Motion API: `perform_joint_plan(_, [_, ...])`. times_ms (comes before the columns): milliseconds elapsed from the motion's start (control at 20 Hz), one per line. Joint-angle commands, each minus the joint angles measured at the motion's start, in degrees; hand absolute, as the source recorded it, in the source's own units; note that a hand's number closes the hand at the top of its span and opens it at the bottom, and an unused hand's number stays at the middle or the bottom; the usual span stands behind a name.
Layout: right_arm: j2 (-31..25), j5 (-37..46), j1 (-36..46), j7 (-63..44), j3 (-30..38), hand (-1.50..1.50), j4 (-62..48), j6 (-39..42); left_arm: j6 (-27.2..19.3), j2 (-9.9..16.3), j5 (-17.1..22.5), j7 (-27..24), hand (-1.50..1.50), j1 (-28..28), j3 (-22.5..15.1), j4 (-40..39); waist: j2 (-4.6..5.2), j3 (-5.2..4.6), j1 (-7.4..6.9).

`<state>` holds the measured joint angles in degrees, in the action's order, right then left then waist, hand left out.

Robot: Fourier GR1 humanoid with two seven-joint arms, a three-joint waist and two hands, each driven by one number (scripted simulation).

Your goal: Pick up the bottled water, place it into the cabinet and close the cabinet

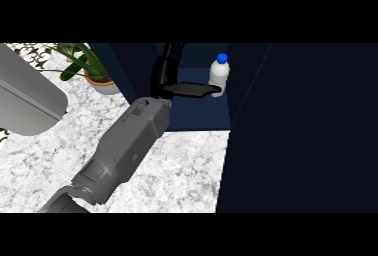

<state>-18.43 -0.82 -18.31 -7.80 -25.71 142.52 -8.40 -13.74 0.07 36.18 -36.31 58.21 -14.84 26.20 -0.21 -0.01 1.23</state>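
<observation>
Bottled water (pixel 219 73): upright inside cabinet (pixel 295 125) | left hand (pixel 193 89): fingers straight, tips touching bottle | right hand: unseen

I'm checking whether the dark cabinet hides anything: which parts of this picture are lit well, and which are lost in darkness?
Head view: the bottle and marble counter are bright; the cabinet is near-black, and the black hand barely stands out against it.

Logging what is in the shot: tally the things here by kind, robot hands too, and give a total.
Water bottle, white with a blue cap, standing inside the cabinet: 1
Cabinet, dark blue, door open: 1
Potted plant on the counter: 1
Large grey object at the left edge, kind unclear: 1
Robot hand, touching or nearly touching the bottle: 1
Total: 5
</observation>
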Motion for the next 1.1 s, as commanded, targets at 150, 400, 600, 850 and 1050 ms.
perform_joint_plan(150, [-1.1, 1.2, -5.0, -1.2, -1.3, -1.50, 6.1, -0.2, -1.7, 0.6, -0.5, 5.5, 1.50, -15.2, -6.6, 19.4, -0.80, 0.03, -2.38])
perform_joint_plan(400, [-4.7, 2.7, -0.3, -4.0, 0.1, -1.50, 6.4, 2.6, -3.5, 3.5, -1.9, 7.8, 1.50, -24.6, -9.7, 32.5, -0.56, -0.01, -2.54])
perform_joint_plan(600, [-8.7, 3.2, 1.2, -6.2, -1.0, 1.50, 5.4, 5.4, -6.6, 6.1, -3.0, 12.0, 1.50, -32.3, -12.9, 42.8, -0.64, 0.00, -2.94])
perform_joint_plan(850, [-8.0, 1.9, 3.5, -11.9, -7.9, 1.50, 6.3, 6.6, -4.6, 12.2, -4.0, 8.7, 1.50, -44.9, -13.0, 53.3, -0.16, -0.03, -2.11])
perform_joint_plan(1050, [-0.7, 3.8, 9.6, -18.6, -15.9, 1.50, 4.0, 2.8, -6.3, 16.9, -4.3, 11.7, 1.50, -52.1, -13.1, 64.2, -0.12, -0.08, -2.48])
